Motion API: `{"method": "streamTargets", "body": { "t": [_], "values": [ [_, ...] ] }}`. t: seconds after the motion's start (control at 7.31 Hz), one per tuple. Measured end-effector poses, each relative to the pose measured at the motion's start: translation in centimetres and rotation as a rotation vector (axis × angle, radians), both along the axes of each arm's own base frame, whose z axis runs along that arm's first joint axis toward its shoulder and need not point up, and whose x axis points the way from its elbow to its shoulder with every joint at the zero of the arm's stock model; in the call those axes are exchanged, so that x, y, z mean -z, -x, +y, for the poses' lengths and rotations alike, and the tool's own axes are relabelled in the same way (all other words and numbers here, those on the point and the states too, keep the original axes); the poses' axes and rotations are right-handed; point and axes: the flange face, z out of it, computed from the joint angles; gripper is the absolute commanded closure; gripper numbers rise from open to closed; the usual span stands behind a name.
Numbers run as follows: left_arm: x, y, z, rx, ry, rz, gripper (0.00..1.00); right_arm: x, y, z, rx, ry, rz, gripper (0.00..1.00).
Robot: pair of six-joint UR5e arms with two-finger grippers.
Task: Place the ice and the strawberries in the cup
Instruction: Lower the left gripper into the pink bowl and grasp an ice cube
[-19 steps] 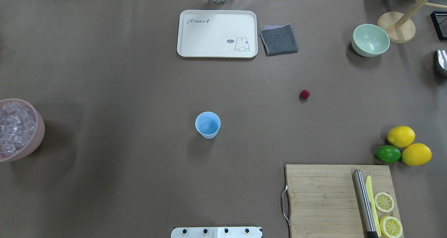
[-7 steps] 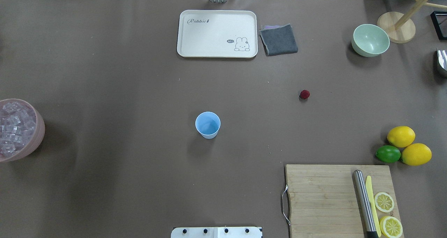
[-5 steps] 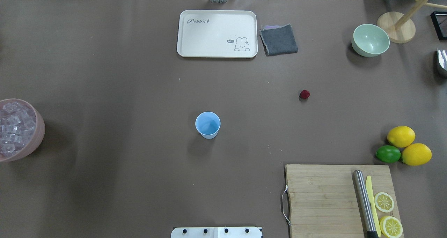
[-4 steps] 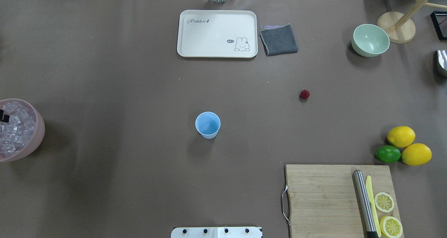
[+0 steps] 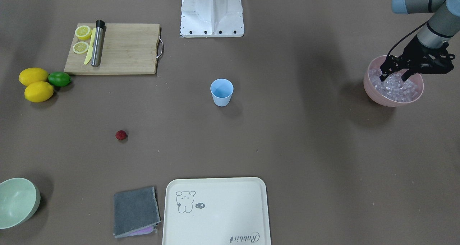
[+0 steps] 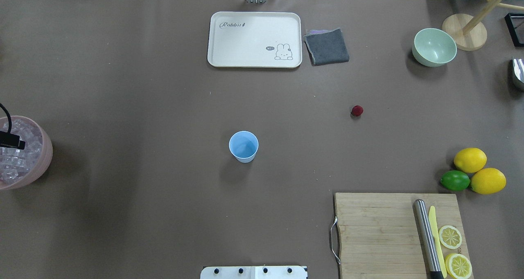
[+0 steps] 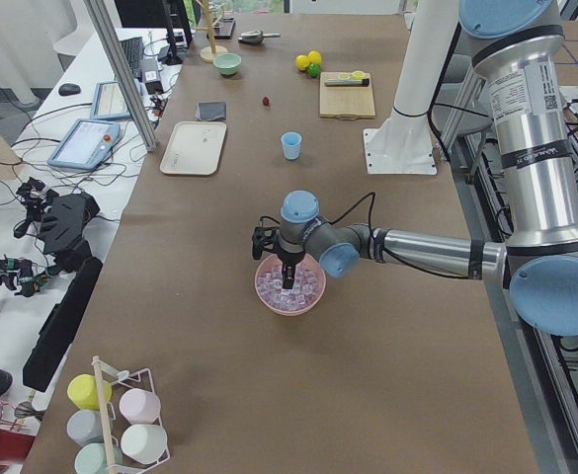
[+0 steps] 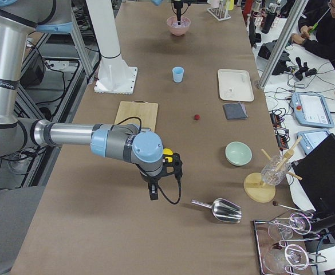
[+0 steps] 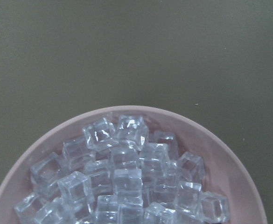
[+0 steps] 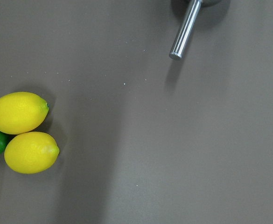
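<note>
Ice (image 9: 127,179): clear, glossy, glassy cubes. Cup (image 5: 221,93): smooth matt plastic. Cutting board (image 5: 125,51): grained wood. Cloth (image 5: 136,209): grey fabric. Rod (image 5: 96,47): brushed metal. Table cover (image 5: 305,148): matt.

The left pincer (image 5: 394,78) has come in over the pink bowl (image 5: 376,97) (jaws apart, above the ice (image 5: 397,90)).

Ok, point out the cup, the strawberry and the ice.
cup (image 5: 221,99): front-facing view, on its outer wall.
strawberry (image 6: 357,110): overhead view, on the middle of the berry.
ice (image 9: 127,179): left wrist view, on a cube in the middle of the pile.
</note>
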Motion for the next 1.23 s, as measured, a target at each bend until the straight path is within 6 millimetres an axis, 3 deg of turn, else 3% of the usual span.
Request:
{"method": "streamTargets", "body": {
  "t": [0.14,0.68,1.09,1.23],
  "values": [
    [-0.2,-0.4,0.3,-0.008,0.000,-0.004,0.33,-0.1,0.0,0.0,-0.001,0.002,0.000,0.00],
    [-0.9,-2.1,1.3,-0.038,-0.003,-0.019,0.35,-0.1,0.0,0.0,-0.002,0.006,-0.001,0.00],
    [-1.2,-2.4,1.4,-0.036,-0.001,-0.029,0.72,0.0,0.1,0.0,-0.002,0.004,-0.008,0.00],
    [-1.2,-2.5,1.5,-0.026,0.010,-0.027,0.96,0.0,0.1,0.0,-0.004,0.005,-0.016,0.00]
  ]
}}
